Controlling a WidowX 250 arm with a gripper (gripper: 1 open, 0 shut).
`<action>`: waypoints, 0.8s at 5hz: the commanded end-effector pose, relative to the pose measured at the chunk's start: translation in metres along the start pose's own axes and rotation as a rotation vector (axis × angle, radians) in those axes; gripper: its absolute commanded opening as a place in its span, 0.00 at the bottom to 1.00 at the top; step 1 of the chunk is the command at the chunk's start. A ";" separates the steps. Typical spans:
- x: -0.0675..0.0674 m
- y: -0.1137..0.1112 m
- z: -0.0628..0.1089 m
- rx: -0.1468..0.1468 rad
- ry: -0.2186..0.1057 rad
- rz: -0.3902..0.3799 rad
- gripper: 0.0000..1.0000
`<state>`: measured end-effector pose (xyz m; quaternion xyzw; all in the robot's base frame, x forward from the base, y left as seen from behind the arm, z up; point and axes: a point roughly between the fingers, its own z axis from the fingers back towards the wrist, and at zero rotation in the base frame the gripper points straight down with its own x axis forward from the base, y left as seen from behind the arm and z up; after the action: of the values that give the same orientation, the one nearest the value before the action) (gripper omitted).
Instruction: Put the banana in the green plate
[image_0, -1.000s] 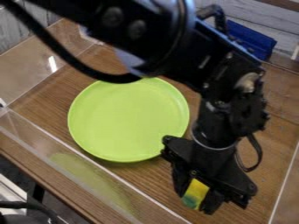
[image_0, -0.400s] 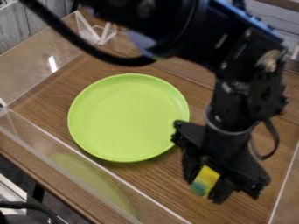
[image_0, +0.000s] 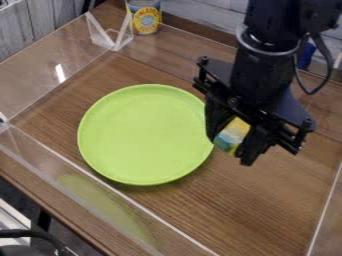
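The green plate (image_0: 140, 135) lies on the wooden table at centre left, round and lime-green with nothing on it. My gripper (image_0: 230, 138) points straight down just past the plate's right rim, raised above the table. It is shut on the banana (image_0: 229, 136), a small yellow piece with a dark greenish tip, held between the black fingers (image_0: 257, 148). Only part of the banana shows between them.
A clear plastic wall (image_0: 40, 170) runs along the near left edge of the table. At the back stand a yellow can (image_0: 143, 16) and a clear stand (image_0: 107, 33). Bare wood (image_0: 254, 210) lies to the front right.
The gripper has risen with the banana from the table at the front right, up and back toward the plate's right rim. The arm now blocks less of the view.
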<state>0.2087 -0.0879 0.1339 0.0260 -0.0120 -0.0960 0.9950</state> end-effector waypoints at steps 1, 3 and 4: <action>-0.005 0.020 0.013 0.015 -0.038 0.089 0.00; -0.024 0.096 0.013 0.034 -0.040 0.263 0.00; -0.027 0.114 0.011 0.029 -0.035 0.281 0.00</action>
<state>0.2015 0.0271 0.1456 0.0355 -0.0236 0.0453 0.9981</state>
